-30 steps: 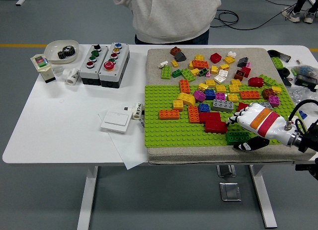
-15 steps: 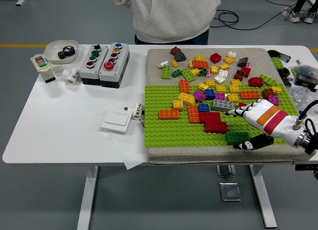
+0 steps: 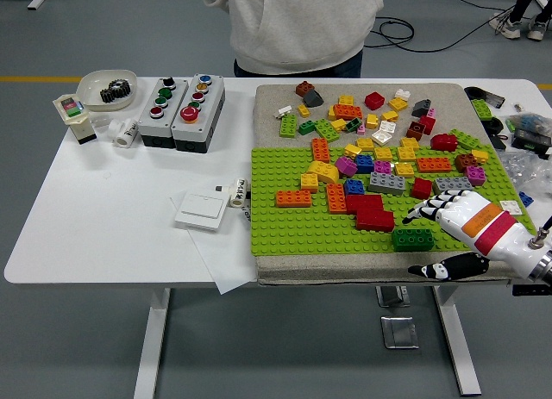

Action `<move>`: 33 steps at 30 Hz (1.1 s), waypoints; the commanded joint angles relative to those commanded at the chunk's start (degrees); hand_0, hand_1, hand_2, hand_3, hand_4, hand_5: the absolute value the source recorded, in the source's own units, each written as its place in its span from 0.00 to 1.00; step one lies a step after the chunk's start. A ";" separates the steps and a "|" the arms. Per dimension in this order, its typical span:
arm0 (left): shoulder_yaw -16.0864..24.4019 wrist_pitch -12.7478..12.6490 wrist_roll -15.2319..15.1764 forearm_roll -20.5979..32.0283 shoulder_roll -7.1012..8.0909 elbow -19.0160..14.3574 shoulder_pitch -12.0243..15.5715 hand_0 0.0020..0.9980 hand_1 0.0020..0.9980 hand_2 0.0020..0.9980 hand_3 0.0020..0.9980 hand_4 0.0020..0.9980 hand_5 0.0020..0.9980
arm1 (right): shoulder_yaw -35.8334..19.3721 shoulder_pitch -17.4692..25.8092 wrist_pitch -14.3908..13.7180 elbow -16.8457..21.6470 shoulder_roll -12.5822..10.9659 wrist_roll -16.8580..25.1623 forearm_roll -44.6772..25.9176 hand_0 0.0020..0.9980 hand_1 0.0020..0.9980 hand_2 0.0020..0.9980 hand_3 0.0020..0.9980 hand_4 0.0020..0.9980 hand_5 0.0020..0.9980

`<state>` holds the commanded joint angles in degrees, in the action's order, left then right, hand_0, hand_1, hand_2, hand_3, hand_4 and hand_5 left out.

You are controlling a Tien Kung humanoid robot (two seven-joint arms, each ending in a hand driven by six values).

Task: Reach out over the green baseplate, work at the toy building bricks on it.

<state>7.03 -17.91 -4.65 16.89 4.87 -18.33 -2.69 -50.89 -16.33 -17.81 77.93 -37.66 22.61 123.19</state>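
The right hand (image 3: pixel 461 222) was seen low at the right end of the green baseplate (image 3: pixel 285 222), its fingers (image 3: pixel 421 214) spread and relaxed with nothing held and the thumb splayed toward the near edge of the pad. The toy building bricks (image 3: pixel 379 162) were scattered ahead of and to the left of the fingertips, some pressed onto the baseplate and many loose on the grey mat (image 3: pixel 276 97) beyond it. A dark green brick (image 3: pixel 412 239) lay just beside the fingertips, between fingers and thumb, and a large red brick (image 3: pixel 371 211) sat a little further left. Such bricks were judged light, stiff and smooth-sided, likely to slip under a loose pinch and to resist lifting where the studs held them; the long side walls seemed the best place for a hold. The baseplate was carried by the mat on a white table (image 3: pixel 103 209), with button boxes (image 3: pixel 181 110) and a white switch plate (image 3: pixel 201 211) well to the left. A person (image 3: pixel 293 28) in a pale top was standing at the far side, and a grey floor with cables was visible behind. The left hand was not in view.
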 joint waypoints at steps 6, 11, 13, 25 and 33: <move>0.27 -0.05 0.20 -0.51 0.01 -0.01 0.04 0.65 0.75 0.77 0.58 0.66 0.61 | 1.36 -0.04 0.08 -0.82 0.23 0.13 1.50 0.71 0.70 0.74 0.65 0.85 0.63; 0.16 -0.05 0.11 -0.31 -0.01 -0.02 -0.05 0.65 0.75 0.77 0.58 0.66 0.61 | 1.59 0.05 0.03 -1.39 0.50 0.05 2.11 0.71 0.70 0.74 0.65 0.85 0.63; 0.05 0.01 0.04 -0.20 0.01 -0.02 -0.11 0.65 0.75 0.77 0.58 0.66 0.61 | 1.65 0.06 -0.01 -1.47 0.54 0.02 2.26 0.70 0.70 0.74 0.65 0.84 0.63; -0.16 0.08 -0.02 0.13 -0.03 -0.02 -0.34 0.65 0.75 0.77 0.58 0.65 0.61 | 2.83 -0.39 0.12 -2.00 0.64 0.19 2.23 0.69 0.69 0.73 0.62 0.85 0.62; -0.24 0.11 -0.07 0.28 -0.04 -0.03 -0.41 0.65 0.75 0.76 0.58 0.65 0.61 | 3.53 -0.75 0.24 -2.61 0.91 0.13 2.31 0.69 0.69 0.73 0.62 0.85 0.62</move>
<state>6.78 -17.80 -4.72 17.16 4.84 -18.36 -3.09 -47.36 -17.09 -17.56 75.32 -36.75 22.74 125.51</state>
